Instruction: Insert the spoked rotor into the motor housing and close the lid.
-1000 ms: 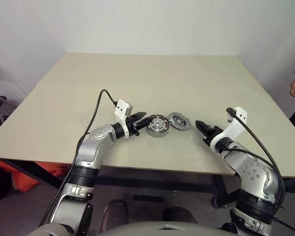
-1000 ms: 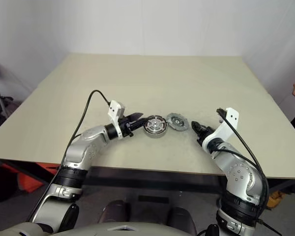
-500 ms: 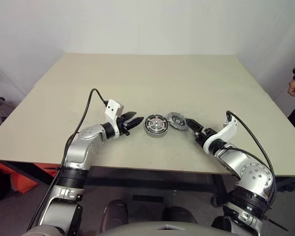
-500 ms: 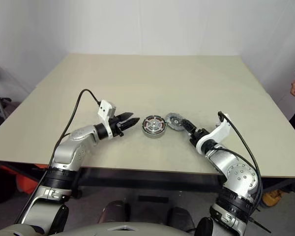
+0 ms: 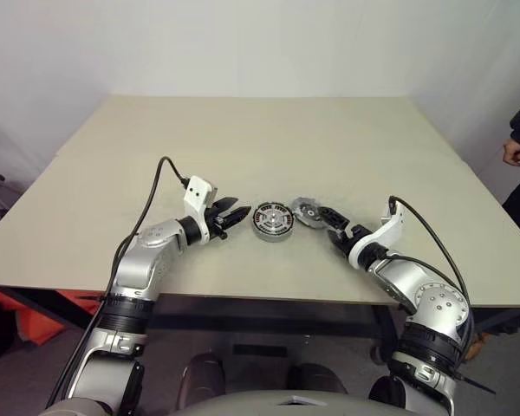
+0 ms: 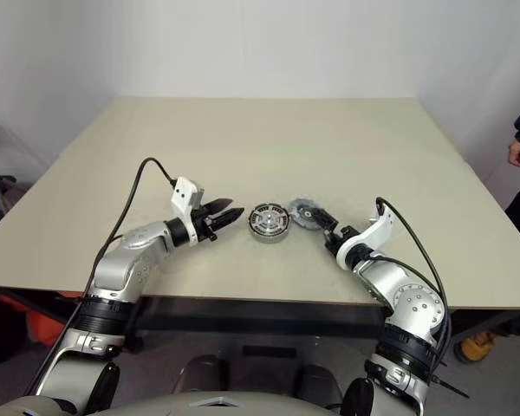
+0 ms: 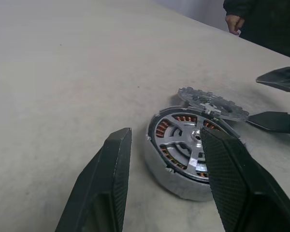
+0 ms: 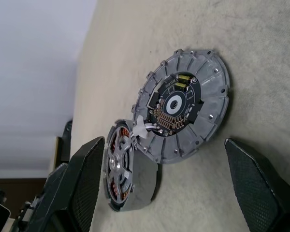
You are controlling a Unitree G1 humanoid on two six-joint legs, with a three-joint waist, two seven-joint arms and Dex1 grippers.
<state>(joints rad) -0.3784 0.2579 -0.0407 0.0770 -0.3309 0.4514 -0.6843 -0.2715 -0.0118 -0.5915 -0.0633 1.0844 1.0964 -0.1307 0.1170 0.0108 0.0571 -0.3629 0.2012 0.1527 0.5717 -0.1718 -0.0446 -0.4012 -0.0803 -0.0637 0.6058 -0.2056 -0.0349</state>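
1. right gripper (image 5: 328,224) now has its fingers spread wide either side of the lid (image 8: 186,105), nothing held yet. a sec ago they were much closer together and the arm sat back toward the table's right edge; it has since swung in toward the middle and rolled at the wrist.
2. left gripper (image 5: 229,214) is about half open, holding nothing. it has backed off to the left, so there's a clear gap between it and the motor housing (image 5: 273,221) (earlier the tips were right at the housing wall).
3. spoked rotor (image 7: 189,147) looks already seated in the housing, spokes across the copper windings, so the insert step reads as done.
4. lid rests tilted, one edge propped on the housing rim, circuit-board face showing to the right wrist cam, so it probably needs flipping over.
5. meaning: left arm cleared out, right arm lined up for a grab on the lid; closing is what's left.
6. farther back, bare table (image 5: 260,139), and a person's hand (image 5: 512,152) at the right edge.
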